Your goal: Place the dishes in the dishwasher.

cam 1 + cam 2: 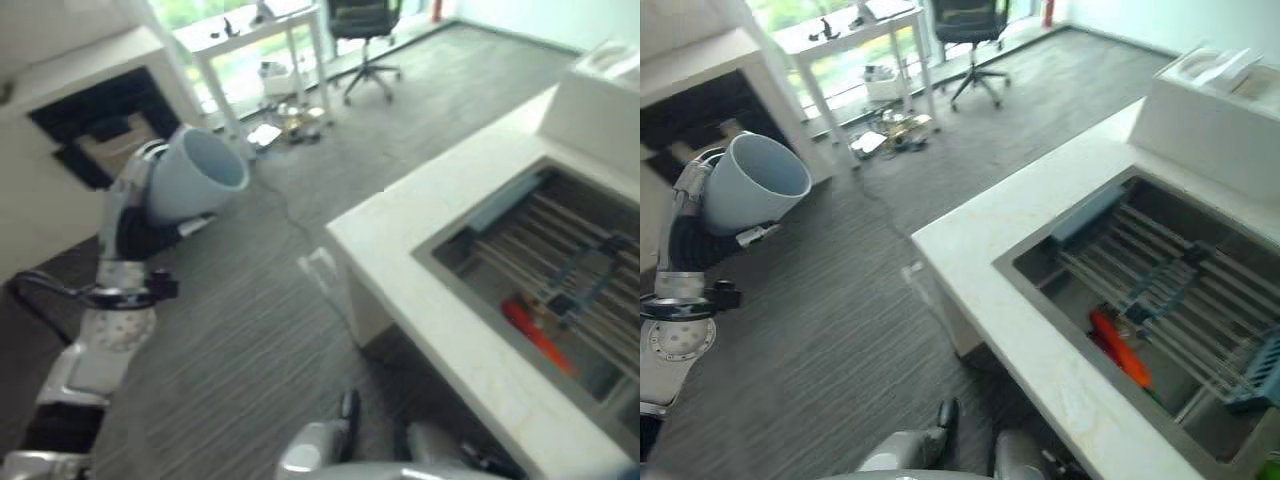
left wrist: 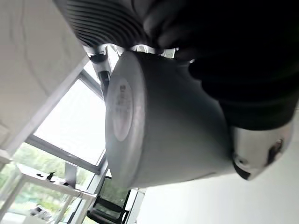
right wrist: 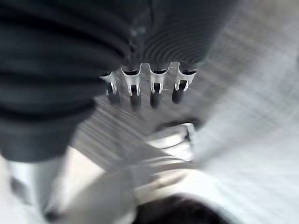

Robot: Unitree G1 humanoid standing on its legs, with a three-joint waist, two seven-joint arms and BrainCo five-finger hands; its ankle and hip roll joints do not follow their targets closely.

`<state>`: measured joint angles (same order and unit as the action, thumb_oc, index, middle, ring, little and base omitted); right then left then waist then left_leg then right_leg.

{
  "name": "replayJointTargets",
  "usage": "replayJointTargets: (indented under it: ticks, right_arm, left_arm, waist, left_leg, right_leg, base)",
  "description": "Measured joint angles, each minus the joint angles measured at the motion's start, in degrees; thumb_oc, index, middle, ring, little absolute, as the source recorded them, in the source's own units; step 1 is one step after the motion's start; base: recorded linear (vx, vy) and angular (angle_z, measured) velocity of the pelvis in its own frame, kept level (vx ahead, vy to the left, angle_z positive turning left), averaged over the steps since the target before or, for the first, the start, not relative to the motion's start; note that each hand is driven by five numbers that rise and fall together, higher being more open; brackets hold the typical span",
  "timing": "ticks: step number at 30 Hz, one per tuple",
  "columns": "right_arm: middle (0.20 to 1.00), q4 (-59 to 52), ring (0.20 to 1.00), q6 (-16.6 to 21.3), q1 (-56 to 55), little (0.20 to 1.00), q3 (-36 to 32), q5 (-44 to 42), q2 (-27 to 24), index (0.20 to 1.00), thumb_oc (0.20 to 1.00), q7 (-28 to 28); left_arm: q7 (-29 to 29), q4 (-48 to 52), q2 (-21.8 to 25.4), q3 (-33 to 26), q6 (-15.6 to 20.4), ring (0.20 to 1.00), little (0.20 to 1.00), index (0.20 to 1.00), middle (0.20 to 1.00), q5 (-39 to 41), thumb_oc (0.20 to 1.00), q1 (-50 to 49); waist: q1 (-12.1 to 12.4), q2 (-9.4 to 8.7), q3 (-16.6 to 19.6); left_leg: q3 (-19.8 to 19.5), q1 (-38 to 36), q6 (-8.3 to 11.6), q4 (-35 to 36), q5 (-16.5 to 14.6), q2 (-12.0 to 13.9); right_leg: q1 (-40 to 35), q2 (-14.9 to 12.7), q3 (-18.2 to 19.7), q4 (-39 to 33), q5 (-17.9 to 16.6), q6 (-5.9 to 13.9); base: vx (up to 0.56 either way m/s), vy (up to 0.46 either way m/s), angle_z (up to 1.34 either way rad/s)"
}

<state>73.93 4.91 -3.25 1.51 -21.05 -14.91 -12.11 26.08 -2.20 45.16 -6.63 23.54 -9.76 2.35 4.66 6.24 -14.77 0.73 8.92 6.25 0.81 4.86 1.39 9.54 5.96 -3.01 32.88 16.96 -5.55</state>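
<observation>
Left hand (image 1: 135, 215) is clamped on the waste bin: fingers and thumb curled round its wall near the base, as my wrist view shows with the flat bottom disc facing that camera. Bin is held up in the air at my left, over the grey striped floor (image 1: 250, 330), well apart from the counter (image 1: 420, 260). Its long axis is tilted, nearly on its side, open mouth pointing up and toward the right, roughly toward the rack. The rack (image 1: 1160, 290) lies over a sink in the white counter on my right side, and the carry stays on the left, away from the counter. Left hand owns this move. Right hand (image 3: 145, 88) hangs low, fingers apart and loosely straight, holding nothing, pointing at the floor. Materials: bin is pale blue-grey, smooth plastic by the look, round, walls widening slightly to the rim, no handle visible from here. Rack is rows of thin grey wire rods with a blue-grey plastic holder (image 1: 1165, 280) across them and a blue basket corner (image 1: 1255, 375) at the near end. An orange-red elongated item (image 1: 1120, 355) lies in the rack by the near wall; can't tell what it is. Counter top is smooth white, faint veining, sharp square corner nearest the bin. Risk as I see it: clipping that corner.
</observation>
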Motion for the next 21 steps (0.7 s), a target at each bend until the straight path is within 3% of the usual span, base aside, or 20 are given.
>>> replayJointTargets:
  ticks: [1, 2, 3, 4, 5, 6, 7, 8, 10, 11, 12, 14, 16, 21]
  right_arm:
    - [1.0, -1.51, 1.0, -0.73, -0.54, 1.0, 0.68, -0.48, 0.52, 1.0, 1.0, -0.62]
    - [1.0, -2.72, 1.0, -0.81, -0.62, 1.0, 0.41, -0.17, 0.58, 1.0, 1.0, -0.53]
    - [1.0, -4.47, 1.0, -1.71, -0.52, 1.0, 0.18, -0.72, 0.73, 1.0, 1.0, -0.64]
    - [1.0, -6.96, 1.0, -1.87, -1.43, 1.0, 0.11, -1.7, 0.92, 1.0, 1.0, -0.92]
    - [1.0, -7.87, 1.0, -1.85, -1.81, 1.0, 0.05, -2.62, 1.2, 1.0, 1.0, -1.1]
    - [1.0, -8.42, 1.0, -1.59, -2.58, 1.0, -2.39, -3.07, 0.31, 1.0, 1.0, -1.12]
    - [1.0, -8.71, 1.0, -1.4, -3.77, 1.0, -3.02, -4.59, -0.66, 1.0, 1.0, -1.05]
    - [1.0, -8.71, 1.0, -1.33, -4.94, 1.0, -5.97, -5.79, -2.59, 1.0, 1.0, -0.97]
    - [1.0, -9.17, 1.0, -0.23, -4.82, 1.0, -9.39, -7.49, -5.28, 1.0, 1.0, -0.91]
    - [1.0, -9.89, 1.0, -0.25, -4.67, 1.0, -9.4, -8.4, -6.55, 1.0, 1.0, -0.84]
    - [1.0, -10.53, 1.0, -0.42, -4.11, 1.0, -9.17, -8.87, -7.12, 1.0, 1.0, -0.62]
    - [1.0, -11.66, 1.0, -0.3, -2.84, 1.0, -8.07, -9.38, -4.49, 1.0, 1.0, -0.72]
    - [1.0, -12.21, 1.0, -0.71, -1.72, 1.0, -6.58, -9.24, -1.66, 1.0, 1.0, -0.53]
    - [1.0, -12.0, 1.0, -1.93, -1.83, 1.0, -5.88, -8.1, 0.83, 1.0, 1.0, 0.51]
  left_arm:
    - [-1.54, 1.1, -1.48, -0.03, 0.43, 0.2, 0.2, 0.2, 0.2, 0.27, 0.2, 1.6]
    - [-2.48, 1.74, -2.13, 0.8, 0.73, 0.2, 0.2, 0.2, 0.2, 0.25, 0.2, 2.58]
    - [-4.0, 1.35, -1.98, 1.07, 1.53, 0.2, 0.2, 0.2, 0.2, 0.19, 0.2, 4.47]
    - [-4.92, 0.83, -2.14, 1.22, 1.53, 0.2, 0.2, 0.2, 0.2, 0.21, 0.2, 6.89]
    - [-5.57, 1.4, -2.11, 1.24, 1.71, 0.2, 0.2, 0.2, 0.2, 0.23, 0.2, 9.63]
    - [-6.68, 2.36, -2.29, 1.39, 2.73, 0.2, 0.2, 0.2, 0.2, 0.14, 0.2, 13.17]
    - [-7.69, 2.58, -2.3, 2.29, 2.58, 0.2, 0.2, 0.2, 0.2, 0.12, 0.2, 15.79]
    - [-8.42, 3.56, -2.38, 2.28, 2.53, 0.2, 0.2, 0.2, 0.2, 0.2, 0.2, 16.33]
    - [-9.46, 2.15, -2.68, 2.49, 1.95, 0.2, 0.2, 0.2, 0.2, 1.59, 0.2, 17.45]
    - [-9.79, 0.79, -2.75, 3.36, 1.38, 0.2, 0.2, 0.2, 0.2, 2.24, 0.2, 18.61]
    - [-9.92, 0.79, -2.89, 3.9, 0.99, 0.2, 0.2, 0.2, 0.2, 2.35, 0.2, 17.99]
    - [-9.63, 2.25, -3.82, 4.47, 0.75, 0.2, 0.2, 0.2, 0.2, 1.94, 0.2, 12.7]
    - [-9.12, 3.05, -3.74, 4.51, -0.07, 0.2, 0.2, 0.2, 0.2, 1.77, 0.2, 9.81]
    - [-8.04, 3.91, -3.01, 4.37, -2.0, 0.2, 0.2, 0.2, 0.2, 1.75, 0.2, 8.78]
  waist:
    - [-1.26, -2.28, -1.52]
    - [-2.27, -2.44, -1.76]
    - [-2.51, -3.45, -2.26]
    - [-4.26, -4.93, -2.47]
    - [-6.02, -6.82, -2.1]
    - [-7.9, -8.01, -2.07]
    - [-10.12, -7.55, -1.97]
    - [-10.52, -6.02, -2.08]
    - [-11.03, -2.78, -2.0]
    - [-11.41, -1.32, -2.0]
    - [-11.53, 0.45, -2.59]
    - [-10.33, -1.09, -1.76]
    - [-8.52, -2.0, -1.66]
    - [-5.49, -3.22, -0.79]
  left_leg:
    - [3.37, 1.44, 1.2, -3.02, -0.96, -0.37]
    - [3.4, 3.77, 0.66, -6.14, -1.08, -0.15]
    - [6.76, 5.21, -1.36, -13.24, -2.58, 0.28]
    - [11.28, 5.28, -3.84, -20.57, -4.81, 0.97]
    - [15.02, 3.15, -5.09, -24.8, -7.36, 0.99]
    - [16.97, -2.71, -2.99, -25.76, -11.38, 2.94]
    - [18.88, -6.0, -1.13, -25.79, -12.95, 5.47]
    - [17.88, -14.16, 0.02, -20.5, -13.66, 7.62]
    - [17.11, -20.03, -0.45, -8.02, -13.72, 4.53]
    - [17.01, -20.06, -2.41, -0.43, -13.15, 1.57]
    - [16.88, -19.65, -6.16, 1.71, -11.69, 0.38]
    - [16.15, -19.02, -8.7, -0.03, -13.51, -2.73]
    - [14.93, -17.47, -11.22, -0.66, -12.31, -5.22]
    - [9.88, -15.13, -11.38, -5.43, -11.99, -5.68]
  right_leg:
    - [-3.38, -1.0, -0.43, -7.43, -2.12, -0.63]
    - [-3.78, -0.94, -1.23, -10.1, -3.67, -0.79]
    - [-3.99, -2.49, -2.76, -12.81, -6.77, -2.31]
    - [-5.45, -3.89, -4.43, -16.72, -8.86, -1.82]
    - [-6.69, -5.94, -5.62, -20.4, -10.73, -0.4]
    - [-6.47, -7.44, -9.81, -24.08, -14.03, -0.55]
    - [-6.63, -7.56, -13.04, -25.78, -14.67, -0.02]
    - [-5.78, -7.69, -14.79, -25.35, -14.88, 0.6]
    - [-2.04, -11.22, -16.99, -21.74, -16.03, 1.72]
    - [0.01, -13.87, -18.1, -19.38, -16.09, 3.02]
    - [0.45, -14.78, -18.88, -17.15, -16.28, 4.1]
    - [1.06, -18.42, -17.35, -15.91, -16.04, 7.61]
    - [0.9, -20.49, -16.47, -17.11, -17.68, 10.03]
    - [-1.03, -22.49, -15.51, -10.95, -18.36, 10.83]
  base:
    - [-0.57, -0.031, 0.83]
    - [-0.49, 0.058, 0.65]
    - [-0.41, 0.082, 0.69]
    - [-0.37, 0.122, 0.82]
    - [-0.37, 0.233, 1.36]
    - [-0.36, 0.307, 1.67]
    - [-0.26, 0.447, 1.73]
    - [-0.23, 0.443, 1.38]
    - [-0.14, 0.521, 0.92]
    - [-0.08, 0.499, 0.83]
    - [-0.12, 0.402, 0.51]
    - [-0.05, 0.346, 0.17]
    - [-0.06, 0.28, 0.43]
    - [-0.03, 0.112, 0.9]
